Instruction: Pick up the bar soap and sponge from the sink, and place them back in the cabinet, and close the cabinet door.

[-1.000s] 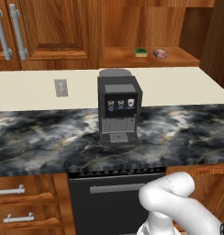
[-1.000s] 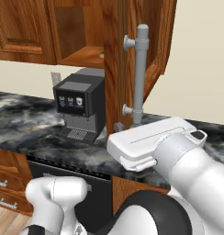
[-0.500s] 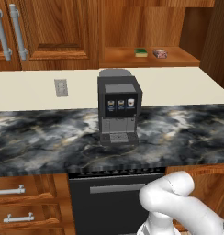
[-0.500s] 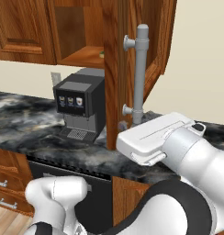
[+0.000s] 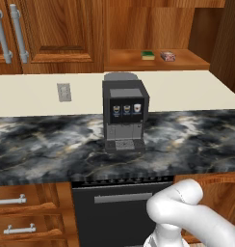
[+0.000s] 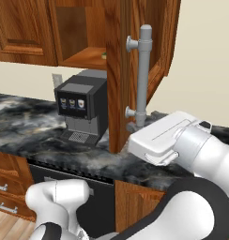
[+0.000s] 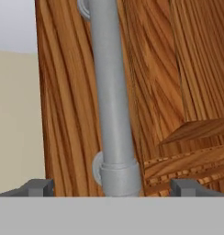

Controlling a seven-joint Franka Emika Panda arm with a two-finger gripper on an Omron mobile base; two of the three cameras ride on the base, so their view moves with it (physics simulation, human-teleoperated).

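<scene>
Reddish-brown wood cabinet (image 5: 153,60) is open above the coffee machine (image 5: 123,117), its shelf carrying the sponge (image 5: 148,55), green top over yellow, with a pinkish bar soap (image 5: 168,56) just beside it on the side away from the machine. Both sit well above the black marbled tabletop (image 5: 52,149) the machine stands on. Paired silver handles (image 5: 12,33) mark the neighbouring shut door, off to the far side of the machine from the sponge.

Cabinet door (image 6: 120,70) stands swung out, edge-on in the right base view, just beside the coffee machine (image 6: 80,112), with its long vertical silver bar handle (image 6: 143,77) facing the arm. End effector (image 6: 135,126) sits at the lower end of that handle, near the bottom mount. In the hand view the handle (image 7: 110,96) runs upright along the door's edge frame, and the two dark fingertips (image 7: 38,187) stand spread wide either side of it, not pinching it. Contact with the handle cannot be told.
</scene>
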